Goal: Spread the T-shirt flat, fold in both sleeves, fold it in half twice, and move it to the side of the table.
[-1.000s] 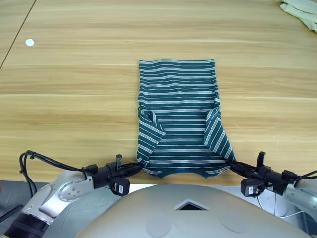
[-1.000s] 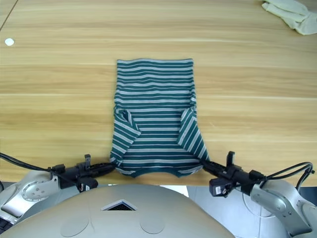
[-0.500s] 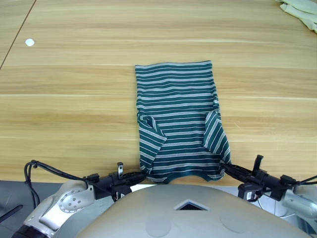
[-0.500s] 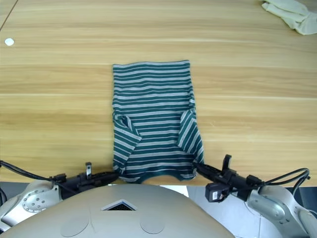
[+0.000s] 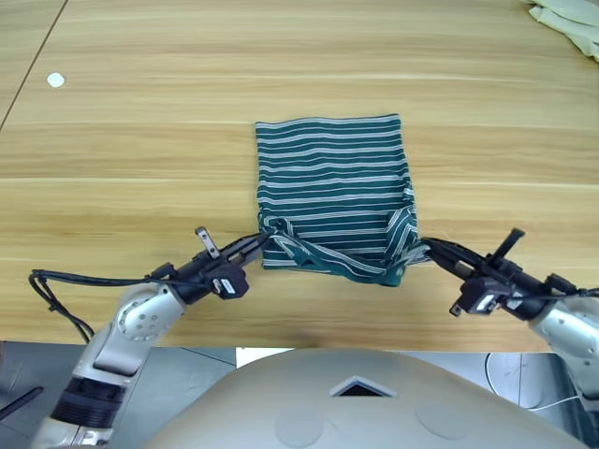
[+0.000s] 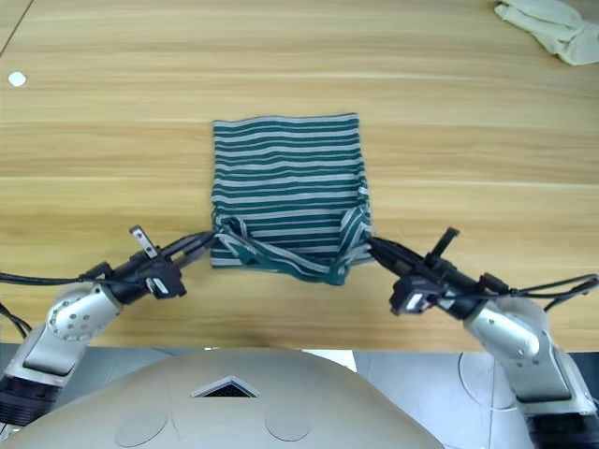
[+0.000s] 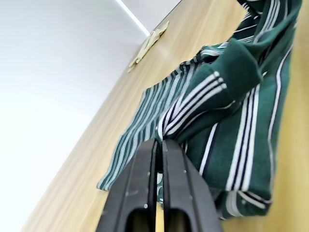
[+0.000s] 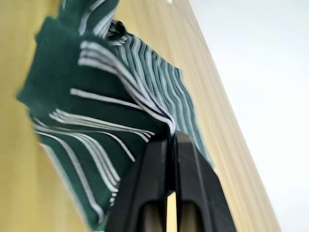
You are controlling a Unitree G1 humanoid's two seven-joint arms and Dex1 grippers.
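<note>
Sleeves [image 5: 401,224] already in; T-shirt [image 5: 329,173] mid 1st half-fold, left gripper [image 5: 264,245] & right gripper [image 5: 426,246] each clenched on a near corner. 2nd fold + move aside to go.

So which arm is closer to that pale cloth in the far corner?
Right. The right jaws grip the T-shirt's near right corner, on the same side as the cloth; the left jaws grip its near left corner, farther off.

It looked like a lab or test room: a broad light wood-grain tabletop [image 5: 140,168], a bare white wall [image 7: 48,58] beyond it, a small round white marker [image 5: 56,80] at 10 o'clock.
</note>
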